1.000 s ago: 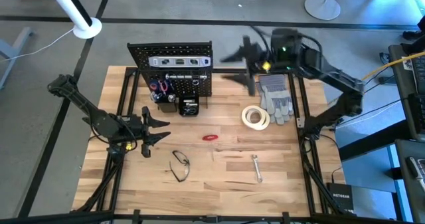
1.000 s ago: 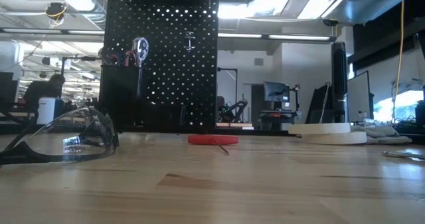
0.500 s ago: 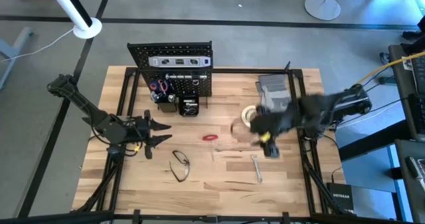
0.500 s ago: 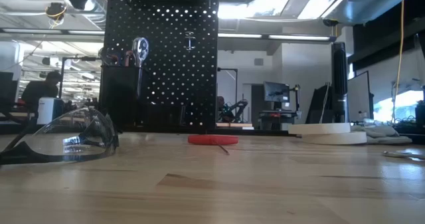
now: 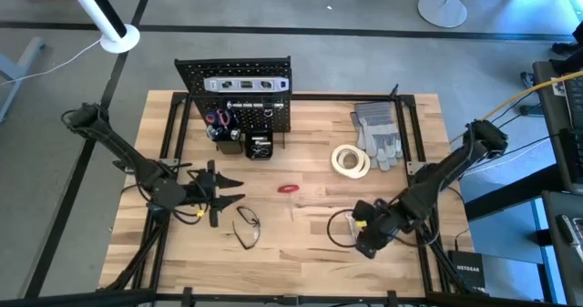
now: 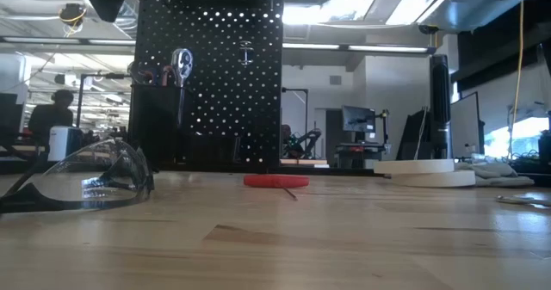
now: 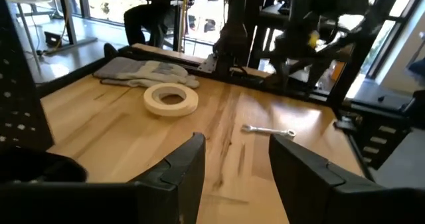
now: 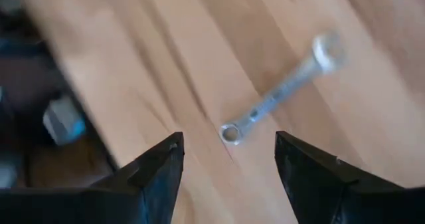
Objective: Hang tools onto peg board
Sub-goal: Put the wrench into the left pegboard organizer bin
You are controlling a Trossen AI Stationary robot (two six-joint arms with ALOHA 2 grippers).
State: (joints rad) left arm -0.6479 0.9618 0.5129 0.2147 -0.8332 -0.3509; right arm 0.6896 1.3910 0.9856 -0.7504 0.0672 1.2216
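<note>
Right gripper [image 8: 226,164] open, empty, seemingly above wrench [image 8: 279,94].

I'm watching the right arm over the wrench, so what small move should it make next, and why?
Probably lower the right gripper straight onto the wrench and close. Its fingers stand open and empty above the wrench, which lies flat on the table.

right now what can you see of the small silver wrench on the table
The small silver metal wrench is a slim combination type, a ring at one end and a wider head at the other. It lies flat and loose on the light wooden table, near the front right, apart from the white tape roll. The right hand hovers over it, fingers open with nothing between them; in the high view that arm hides it.
</note>
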